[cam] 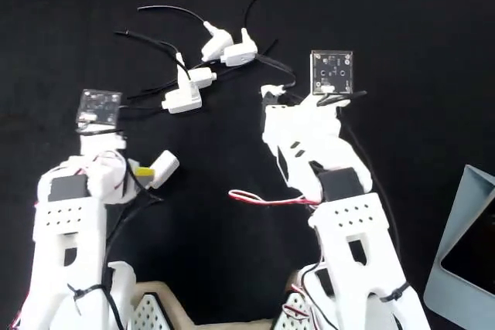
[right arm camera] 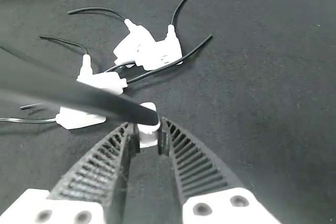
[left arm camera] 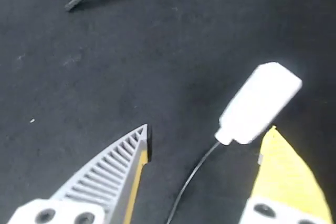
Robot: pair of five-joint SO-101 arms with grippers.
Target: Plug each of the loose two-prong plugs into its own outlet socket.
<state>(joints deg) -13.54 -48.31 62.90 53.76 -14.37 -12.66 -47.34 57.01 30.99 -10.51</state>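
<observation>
The left tool [left arm camera: 207, 145] stands wide open over the black surface [cam: 402, 36]. A white plug [left arm camera: 260, 103] lies just beside its yellow-faced jaw, with a thin black cord trailing back between the jaws. The plug's prongs cannot be made out, nor whether the plug touches that jaw.

The right tool [right arm camera: 148, 129] is clamped on a small white connector [right arm camera: 148, 139]. A blurred black cable [right arm camera: 79, 98] crosses in front and hides most of the connector, so whether it is a plug or a socket cannot be told.

Beyond it, one pair of white connectors [cam: 238, 54] lies touching, and a second pair [cam: 184, 100] lies nearer the left arm. Their black cords overlap, and their faces are too small to read.
</observation>
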